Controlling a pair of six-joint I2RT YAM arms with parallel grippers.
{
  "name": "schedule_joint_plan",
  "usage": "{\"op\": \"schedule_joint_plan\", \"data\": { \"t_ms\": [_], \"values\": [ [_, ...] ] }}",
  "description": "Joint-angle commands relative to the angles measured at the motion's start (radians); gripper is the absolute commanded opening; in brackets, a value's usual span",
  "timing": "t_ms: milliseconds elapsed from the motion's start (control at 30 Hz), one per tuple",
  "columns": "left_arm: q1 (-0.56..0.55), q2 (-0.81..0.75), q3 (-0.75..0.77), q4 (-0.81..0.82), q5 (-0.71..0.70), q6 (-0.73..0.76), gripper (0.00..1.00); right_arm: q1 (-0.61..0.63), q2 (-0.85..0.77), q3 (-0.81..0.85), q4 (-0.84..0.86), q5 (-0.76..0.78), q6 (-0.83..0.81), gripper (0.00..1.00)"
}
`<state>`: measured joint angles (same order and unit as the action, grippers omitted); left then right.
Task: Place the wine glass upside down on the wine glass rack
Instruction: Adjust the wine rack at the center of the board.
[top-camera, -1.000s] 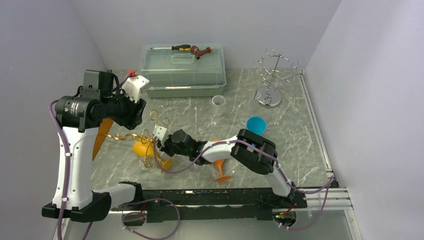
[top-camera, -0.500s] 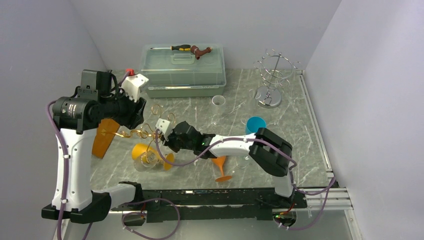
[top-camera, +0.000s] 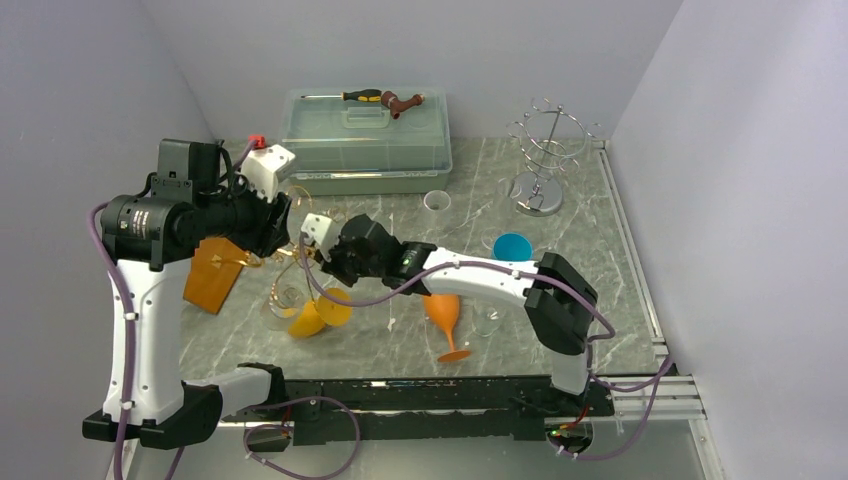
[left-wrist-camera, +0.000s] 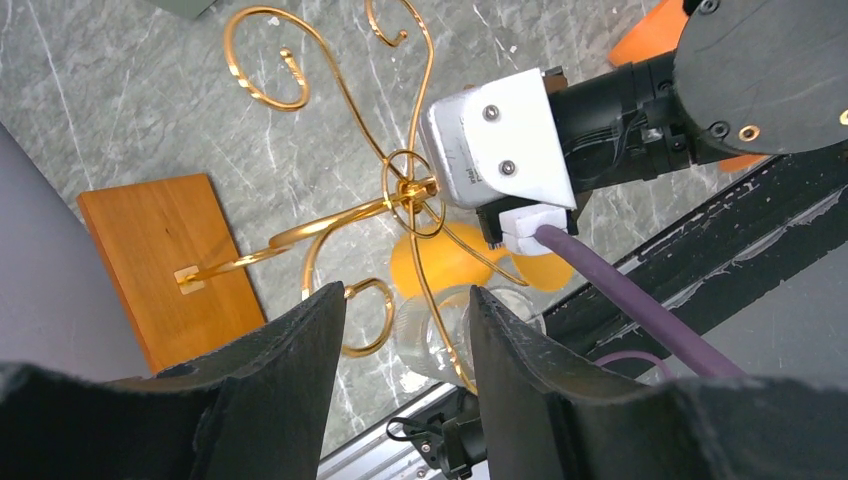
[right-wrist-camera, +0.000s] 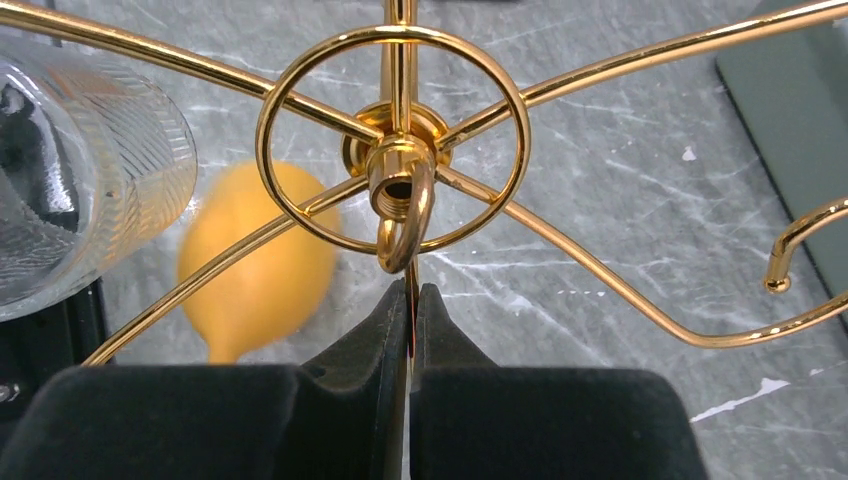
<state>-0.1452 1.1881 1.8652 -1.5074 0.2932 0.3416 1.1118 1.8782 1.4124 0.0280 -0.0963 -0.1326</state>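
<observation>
Rack (right-wrist-camera: 393, 130), pinched at its top loop by the shut right claw (right-wrist-camera: 412, 290), has been lifted, while the orange glass (top-camera: 318, 316) is left lying unhung near the near edge; the left claw (left-wrist-camera: 405, 300) is held half open and empty above.

We see two arms built alike. The left arm (top-camera: 135, 320) has long white shells set between bulky black joint housings, and a purple cable (top-camera: 103, 245) loops along it from the base. A white camera block (top-camera: 268, 172) is fixed at its wrist. The right arm (top-camera: 480, 280) has the same white shells, black joints and purple wiring. Up close, its wrist carries a white plate (left-wrist-camera: 495, 140) with two round screws, and behind that a black disc (left-wrist-camera: 770, 70) dotted with small screws. The left pincer (left-wrist-camera: 403, 310) has thick, matt black fingers (left-wrist-camera: 270, 400). The right pincer (right-wrist-camera: 410, 300) is the same black, its tips tapered. Both bases are bolted to a black rail (top-camera: 430, 395).
</observation>
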Motion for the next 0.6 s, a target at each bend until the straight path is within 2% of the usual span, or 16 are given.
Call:
{"op": "schedule_joint_plan", "data": {
  "t_ms": [0, 233, 567],
  "values": [
    [0.004, -0.016, 0.036, 0.036, 0.031, -0.027, 0.54, -0.025, -0.126, 0.171, -0.047, -0.026, -0.025, 0.0],
    [0.004, -0.024, 0.066, 0.057, 0.009, -0.024, 0.54, -0.034, -0.133, 0.277, -0.185, -0.022, -0.062, 0.0],
    [0.004, -0.035, 0.143, 0.118, -0.046, -0.06, 0.57, -0.041, -0.153, 0.357, -0.269, -0.011, -0.084, 0.0]
  ]
}}
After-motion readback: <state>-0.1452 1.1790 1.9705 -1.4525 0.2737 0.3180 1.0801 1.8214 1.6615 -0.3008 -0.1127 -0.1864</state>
